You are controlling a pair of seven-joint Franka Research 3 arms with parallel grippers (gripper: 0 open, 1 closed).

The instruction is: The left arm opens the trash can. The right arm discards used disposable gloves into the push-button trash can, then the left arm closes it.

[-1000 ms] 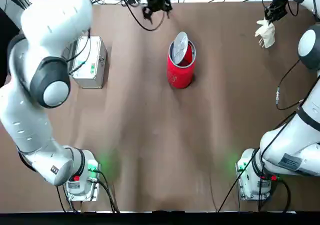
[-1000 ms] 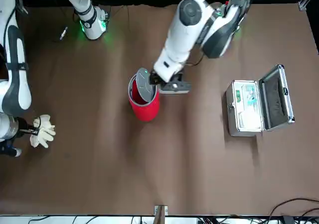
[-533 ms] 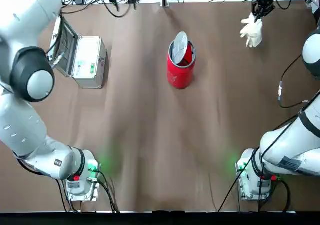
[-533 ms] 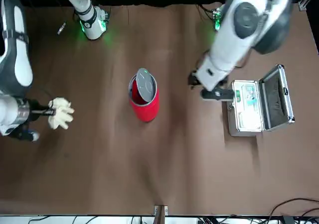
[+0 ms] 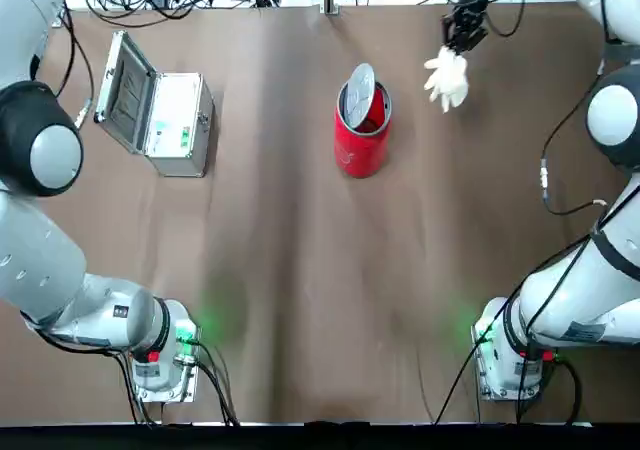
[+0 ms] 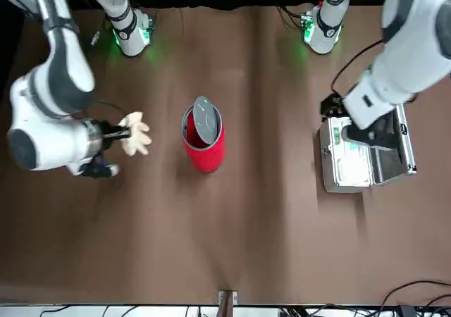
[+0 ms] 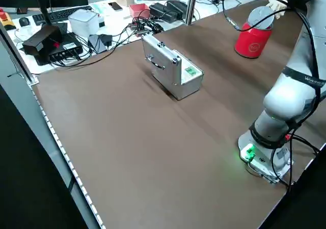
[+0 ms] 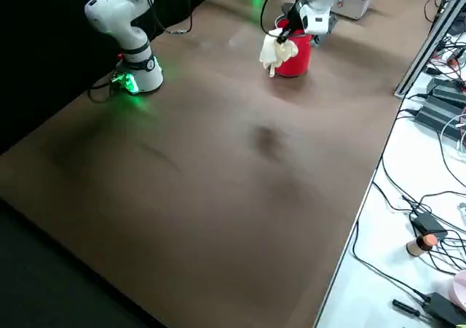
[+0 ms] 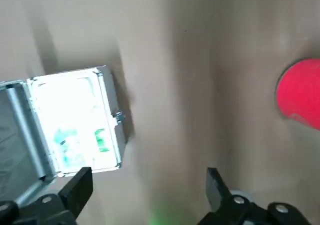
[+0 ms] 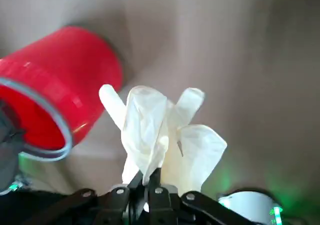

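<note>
Small red cylindrical trash can (image 5: 361,135) stands upper centre of the top view, its round silver-grey lid (image 5: 360,84) tipped up on edge, mouth open. Right gripper (image 5: 462,36), black two-finger type, is clamped on the small whitish bundle of thin disposable gloves (image 5: 446,78), which hangs in the air just right of the can in the top view, near the can but not yet over the opening; the right wrist view shows the pads pinched tight on the bundle's cuff end with the glove fingers splayed outward. Left gripper (image 9: 145,187) hangs spread and empty over the open silver metal case with green-labelled white panel (image 5: 158,116), upper left of the top view, well apart from the can. Risks, as judgement: the floppy glove fingers could catch on the can rim or on the upright lid and drape outside rather than drop in; releasing before the bundle is centred over the mouth would land it on the table; thin film may cling to the pads after opening; a sideways brush could tip or slide the light can. Surface: plain brown table (image 5: 300,270), matte, with green glow at both arm bases. Room: cables and power bricks along the upper edge of the top view; a keyboard and boxes on a bench at upper left of the left side view.
</note>
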